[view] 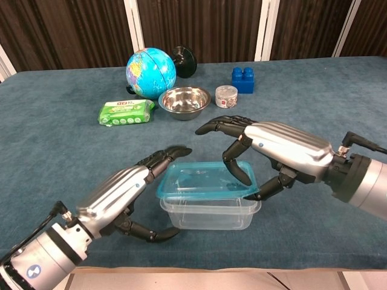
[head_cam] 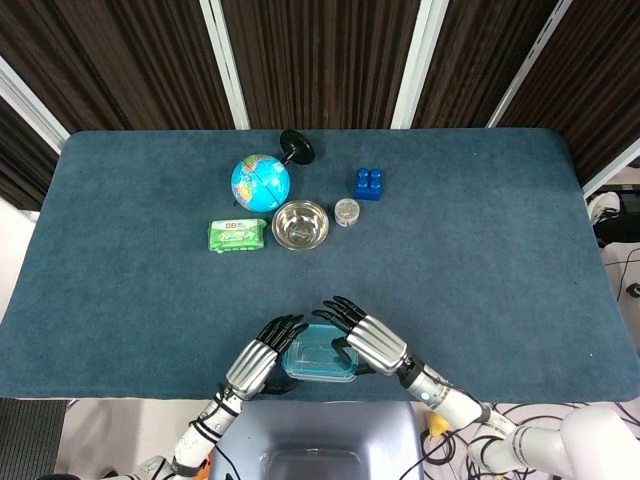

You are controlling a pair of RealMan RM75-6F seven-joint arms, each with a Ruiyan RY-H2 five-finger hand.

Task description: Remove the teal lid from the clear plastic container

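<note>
The clear plastic container (view: 208, 214) (head_cam: 320, 372) stands near the table's front edge with the teal lid (view: 199, 181) (head_cam: 318, 355) on top. My left hand (view: 124, 196) (head_cam: 258, 360) cups its left end: the fingers reach the lid's left rim and the thumb touches the lower wall. From the right, my right hand (view: 275, 145) (head_cam: 368, 340) pinches the lid's right edge, one finger on top and the thumb under the rim, with the other fingers spread above the lid.
Further back on the blue cloth are a globe (head_cam: 260, 181) on a black stand, a green wipes pack (head_cam: 237, 235), a steel bowl (head_cam: 300, 224), a small clear jar (head_cam: 347, 211) and a blue brick (head_cam: 368, 183).
</note>
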